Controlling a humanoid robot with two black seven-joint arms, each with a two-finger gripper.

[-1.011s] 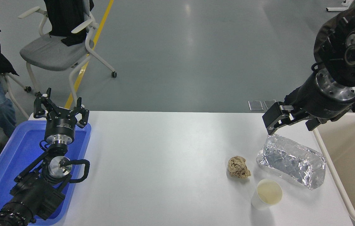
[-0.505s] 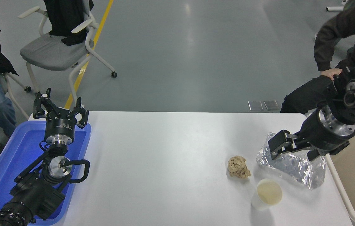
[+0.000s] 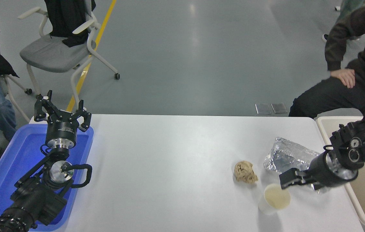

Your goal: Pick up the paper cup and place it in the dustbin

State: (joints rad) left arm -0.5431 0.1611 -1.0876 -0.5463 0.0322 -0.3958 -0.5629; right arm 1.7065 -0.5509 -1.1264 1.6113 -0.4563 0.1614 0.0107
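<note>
Reaching in from the right edge, the right gripper [image 3: 286, 183] hangs low over the white table [image 3: 169, 154], its black fingers still well above the rim of the paper cup [image 3: 274, 199]. How far apart they stand cannot be told from this angle. The cup stands upright just below and left of the fingers. A crinkled foil package [image 3: 287, 155] lies just behind the gripper, a crumpled brown paper ball [image 3: 245, 172] to its left. The dustbin [image 3: 326, 124] sits off its right side. The left gripper [image 3: 62, 112] rests over the blue tray [image 3: 8, 161], fingers spread.
</note>
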